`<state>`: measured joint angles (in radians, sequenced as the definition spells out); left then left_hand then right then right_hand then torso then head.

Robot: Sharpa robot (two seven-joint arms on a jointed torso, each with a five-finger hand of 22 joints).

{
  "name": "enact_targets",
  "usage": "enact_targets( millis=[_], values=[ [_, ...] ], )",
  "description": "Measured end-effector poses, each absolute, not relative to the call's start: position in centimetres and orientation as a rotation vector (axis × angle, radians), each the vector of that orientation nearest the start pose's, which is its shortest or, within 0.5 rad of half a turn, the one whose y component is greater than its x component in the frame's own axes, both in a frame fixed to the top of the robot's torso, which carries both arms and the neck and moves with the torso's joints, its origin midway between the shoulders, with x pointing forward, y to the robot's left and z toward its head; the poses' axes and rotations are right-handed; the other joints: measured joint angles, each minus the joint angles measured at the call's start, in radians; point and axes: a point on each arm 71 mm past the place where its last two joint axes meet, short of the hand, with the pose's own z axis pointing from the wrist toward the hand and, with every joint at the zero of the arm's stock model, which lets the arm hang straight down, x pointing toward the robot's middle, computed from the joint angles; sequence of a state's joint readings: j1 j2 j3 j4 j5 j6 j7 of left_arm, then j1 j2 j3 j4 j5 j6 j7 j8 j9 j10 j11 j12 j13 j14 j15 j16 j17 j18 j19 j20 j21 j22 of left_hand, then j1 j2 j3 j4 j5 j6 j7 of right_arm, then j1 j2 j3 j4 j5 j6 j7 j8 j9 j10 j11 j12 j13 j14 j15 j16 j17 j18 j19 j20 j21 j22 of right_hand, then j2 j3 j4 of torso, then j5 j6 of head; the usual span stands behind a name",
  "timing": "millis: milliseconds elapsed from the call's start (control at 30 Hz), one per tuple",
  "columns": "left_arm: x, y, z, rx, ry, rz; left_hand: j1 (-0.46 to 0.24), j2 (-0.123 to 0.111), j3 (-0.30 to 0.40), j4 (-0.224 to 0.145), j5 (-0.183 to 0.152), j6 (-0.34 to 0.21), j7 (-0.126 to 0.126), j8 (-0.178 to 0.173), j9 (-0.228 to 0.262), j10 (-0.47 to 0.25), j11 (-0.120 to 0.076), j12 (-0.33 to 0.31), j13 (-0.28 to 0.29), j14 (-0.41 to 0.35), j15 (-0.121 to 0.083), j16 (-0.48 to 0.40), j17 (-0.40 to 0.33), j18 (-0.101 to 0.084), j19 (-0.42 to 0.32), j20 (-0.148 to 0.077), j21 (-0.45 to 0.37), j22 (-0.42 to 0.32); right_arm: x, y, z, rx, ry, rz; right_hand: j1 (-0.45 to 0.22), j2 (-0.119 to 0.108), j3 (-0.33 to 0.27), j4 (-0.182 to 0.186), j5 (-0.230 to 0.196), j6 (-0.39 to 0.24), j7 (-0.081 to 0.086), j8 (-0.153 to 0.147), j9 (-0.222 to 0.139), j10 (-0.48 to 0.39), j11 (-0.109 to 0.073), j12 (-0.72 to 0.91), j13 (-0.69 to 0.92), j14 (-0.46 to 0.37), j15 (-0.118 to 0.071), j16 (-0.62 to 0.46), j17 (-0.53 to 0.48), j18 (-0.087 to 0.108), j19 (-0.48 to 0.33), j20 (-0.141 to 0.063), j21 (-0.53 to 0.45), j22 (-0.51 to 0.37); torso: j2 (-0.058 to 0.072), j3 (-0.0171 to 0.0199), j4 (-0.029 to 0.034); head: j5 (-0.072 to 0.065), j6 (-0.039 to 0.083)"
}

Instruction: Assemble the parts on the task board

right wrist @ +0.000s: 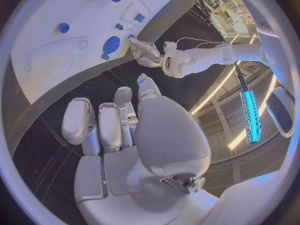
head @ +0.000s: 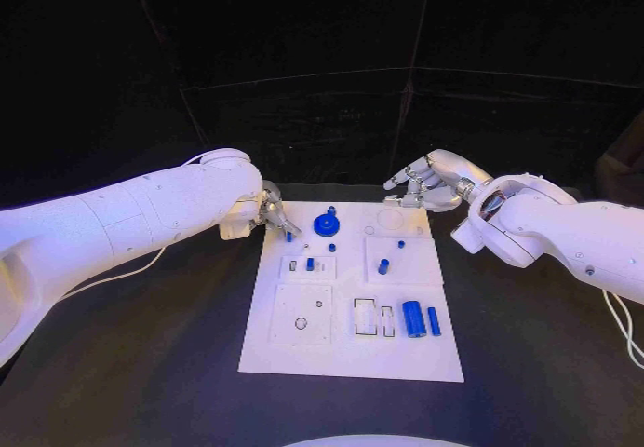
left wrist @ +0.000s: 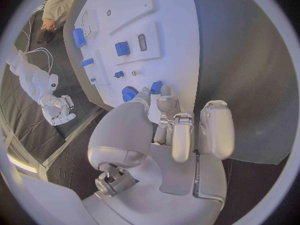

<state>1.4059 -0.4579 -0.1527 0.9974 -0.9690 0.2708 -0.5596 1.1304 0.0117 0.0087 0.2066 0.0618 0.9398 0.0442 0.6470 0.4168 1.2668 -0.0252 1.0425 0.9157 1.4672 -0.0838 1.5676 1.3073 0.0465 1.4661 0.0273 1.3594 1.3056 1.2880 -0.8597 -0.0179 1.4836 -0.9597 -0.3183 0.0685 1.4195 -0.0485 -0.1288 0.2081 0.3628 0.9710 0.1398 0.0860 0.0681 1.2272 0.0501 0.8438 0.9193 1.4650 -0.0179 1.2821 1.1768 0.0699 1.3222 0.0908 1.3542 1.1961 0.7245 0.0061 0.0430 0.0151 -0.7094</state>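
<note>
Overhead, task board [head: 352, 358] lying lengthwise on the black tabletop [head: 148, 372] between the two white arms. Left hand [head: 269, 216] reaching over the board's far left corner, fingers [left wrist: 164, 105] drawn narrow around a small blue part [left wrist: 156, 87], pinched at the tips just above the white surface. Round blue gear [head: 327, 224] seated on the board just beside that hand, toward the middle of the far edge. Right hand [head: 422, 182] hovering beyond the far right corner, off the board, fingers [right wrist: 112, 127] loosely curled and apart, nothing between them. Small blue peg [head: 400, 244] standing in the raised right block, another blue piece [head: 382, 266] just below it on the same block. One more small blue bit [head: 309, 264] in the left block near the centre. Large blue cylinder [head: 413, 319] lying flat near the board's right side, a thinner blue rod [head: 434, 320] just beside it and parallel. Rectangular outlined slots [head: 365, 316] directly left of the cylinder. Blank square plate with a small ring [head: 301, 323] on the near left area. White cable [head: 134, 265] trailing under the left arm across the tabletop.
</note>
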Motion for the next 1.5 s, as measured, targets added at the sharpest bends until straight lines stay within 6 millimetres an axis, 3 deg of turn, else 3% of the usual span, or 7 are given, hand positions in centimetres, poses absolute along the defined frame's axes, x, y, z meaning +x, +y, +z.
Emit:
enact_targets(
  millis=[333, 433, 533, 600, 800, 1033, 1500],
  values=[
    [57.9, 17.4, -17.8, -0.218, 2.322, -0.213, 0.034, 0.017, 0.014, -0.020, 0.000, 0.000, 0.000, 0.005, 0.001, 0.000, 0.000, 0.000, -0.005, 0.000, 0.000, 0.000, 0.000, 0.000, 0.000, 0.000, 0.000, 0.000, 51.0, -21.9, -13.4, 0.221, 1.608, 0.962, 0.000, 0.000, 0.000, 0.000, 0.000, 0.000, 0.000, 0.000, 0.000, 0.000, 0.000, 0.000, 0.000, 0.000, 0.000, 0.000, 0.000, 0.000, 0.000, 0.000, 0.000, 0.000, 0.000, 0.0000, 0.0000, 0.002, 0.000],
    [57.9, 17.4, -17.8, -0.217, 2.321, -0.215, 0.110, 0.048, 0.060, -0.065, 0.000, -0.009, -0.009, 0.004, -0.001, -0.003, -0.003, 0.000, -0.013, 0.000, 0.000, 0.000, 0.000, 0.000, 0.000, 0.000, 0.000, -0.001, 51.0, -21.9, -13.4, 0.221, 1.609, 0.962, 0.000, 0.000, 0.000, 0.000, 0.000, 0.000, 0.000, 0.000, 0.000, 0.000, 0.000, 0.000, 0.000, 0.000, 0.000, 0.000, 0.000, 0.000, 0.000, 0.000, 0.000, 0.000, 0.000, 0.0000, 0.0000, 0.002, -0.001],
    [57.9, 17.4, -17.7, -0.216, 2.319, -0.218, 0.171, 0.057, 0.121, -0.119, -0.001, -0.026, -0.010, -0.005, -0.015, -0.010, -0.009, -0.014, -0.021, -0.004, -0.004, 0.000, 0.000, 0.000, 0.000, -0.007, 0.000, -0.002, 51.0, -21.9, -13.4, 0.220, 1.610, 0.962, 0.000, 0.000, 0.000, 0.000, 0.000, 0.000, 0.000, 0.000, 0.000, 0.000, 0.000, 0.000, 0.000, 0.000, 0.000, 0.000, 0.000, 0.000, 0.000, 0.000, 0.000, -0.001, 0.000, 0.0001, 0.0000, 0.002, -0.002],
    [57.9, 17.3, -17.7, -0.216, 2.319, -0.220, 0.188, 0.055, 0.147, -0.127, -0.004, -0.029, -0.007, -0.009, -0.017, -0.013, -0.008, -0.019, -0.027, -0.004, -0.004, 0.000, 0.000, 0.000, 0.000, -0.007, 0.000, -0.002, 51.0, -21.9, -13.4, 0.220, 1.610, 0.962, 0.000, 0.000, 0.000, 0.000, 0.000, 0.000, 0.000, 0.000, 0.000, 0.000, 0.000, 0.000, 0.000, 0.000, 0.000, 0.000, 0.000, 0.000, 0.000, 0.000, 0.000, -0.001, 0.000, 0.0001, 0.0000, 0.002, -0.003],
    [57.8, 17.2, -17.7, -0.213, 2.323, -0.230, 0.197, 0.041, 0.203, -0.075, -0.008, -0.036, 0.000, -0.015, -0.024, -0.012, -0.004, -0.031, -0.044, -0.004, -0.004, 0.000, 0.000, 0.000, 0.000, -0.007, 0.000, -0.002, 51.0, -21.9, -13.4, 0.220, 1.612, 0.962, 0.000, 0.000, 0.000, 0.000, 0.000, 0.000, 0.000, 0.000, 0.000, 0.000, 0.000, 0.000, 0.000, 0.000, 0.000, 0.000, 0.000, 0.000, 0.000, 0.000, 0.000, -0.001, 0.000, 0.0003, 0.0000, 0.002, -0.004],
    [57.4, 17.4, -17.7, -0.214, 2.320, -0.254, 0.131, -0.013, 0.333, -0.102, -0.008, -0.036, 0.000, 0.000, -0.023, -0.005, 0.002, -0.032, -0.049, -0.004, -0.004, 0.000, 0.000, 0.000, 0.000, -0.007, 0.000, 0.000, 51.0, -21.9, -13.4, 0.220, 1.612, 0.962, 0.000, 0.000, 0.000, 0.000, 0.000, 0.000, 0.000, 0.000, 0.000, 0.000, 0.000, 0.000, 0.000, 0.000, 0.000, 0.000, 0.000, 0.000, -0.001, -0.001, 0.000, -0.001, 0.000, 0.0003, -0.0001, 0.002, -0.003],
    [54.3, 18.6, -16.7, -0.252, 2.235, -0.378, 0.103, -0.035, 0.390, -0.118, -0.012, -0.036, 0.001, 0.016, -0.017, 0.014, -0.003, -0.020, -0.040, -0.004, -0.004, 0.000, 0.000, 0.000, 0.000, -0.007, 0.000, 0.002, 51.2, -22.1, -13.5, 0.224, 1.611, 0.954, 0.000, 0.000, 0.000, 0.000, 0.000, 0.000, 0.000, 0.000, 0.000, 0.000, 0.000, 0.000, 0.000, 0.000, 0.000, 0.000, -0.001, 0.000, -0.004, -0.004, 0.000, -0.002, -0.001, 0.0001, 0.0010, 0.010, 0.001]
  ],
)
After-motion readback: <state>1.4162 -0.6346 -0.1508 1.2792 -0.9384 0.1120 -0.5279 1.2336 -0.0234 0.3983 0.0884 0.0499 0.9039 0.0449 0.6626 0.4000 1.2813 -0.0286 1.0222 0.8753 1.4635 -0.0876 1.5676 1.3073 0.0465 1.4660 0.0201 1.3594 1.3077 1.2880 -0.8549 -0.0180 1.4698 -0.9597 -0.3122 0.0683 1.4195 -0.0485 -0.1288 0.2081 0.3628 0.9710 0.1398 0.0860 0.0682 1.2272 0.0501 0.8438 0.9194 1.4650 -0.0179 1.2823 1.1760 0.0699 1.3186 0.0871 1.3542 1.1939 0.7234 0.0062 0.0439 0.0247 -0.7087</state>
